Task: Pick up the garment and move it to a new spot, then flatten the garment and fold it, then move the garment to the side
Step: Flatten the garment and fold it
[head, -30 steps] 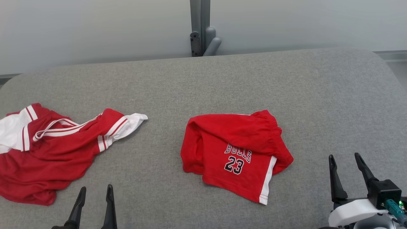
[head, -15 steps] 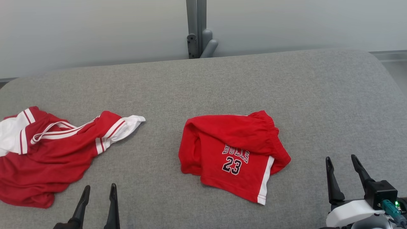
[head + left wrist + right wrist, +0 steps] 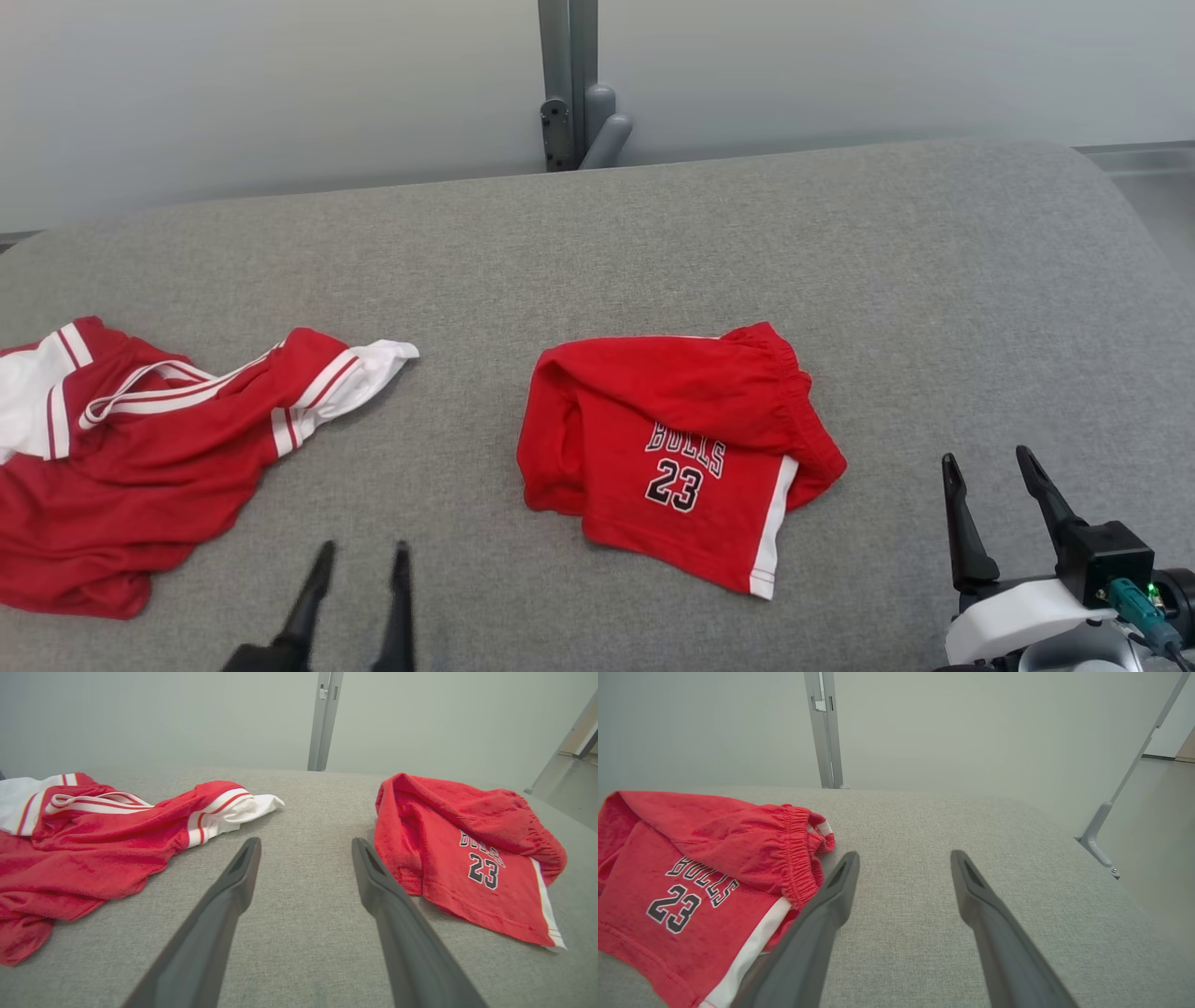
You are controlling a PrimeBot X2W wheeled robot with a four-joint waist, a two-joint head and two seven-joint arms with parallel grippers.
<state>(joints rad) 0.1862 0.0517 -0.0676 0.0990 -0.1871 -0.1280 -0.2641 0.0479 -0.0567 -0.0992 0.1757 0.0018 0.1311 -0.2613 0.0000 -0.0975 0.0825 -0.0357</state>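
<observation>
Red shorts [image 3: 653, 411] folded, ctr; red/white jersey [image 3: 140, 467] crumpled, far left.

Grey fabric-covered surface [image 3: 653, 243], perhaps a padded table. On it, well apart: folded red shorts [image 3: 672, 439] mid-surface, crumpled red-and-white jersey [image 3: 140, 467] at left.

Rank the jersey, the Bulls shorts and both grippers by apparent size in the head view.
1. Red-and-white jersey, though the view's left edge crops it.
2. Red Bulls 23 shorts.
3. Right gripper and left gripper: not ranked; the bottom edge crops the left one, and both sit nearest the camera.
</observation>
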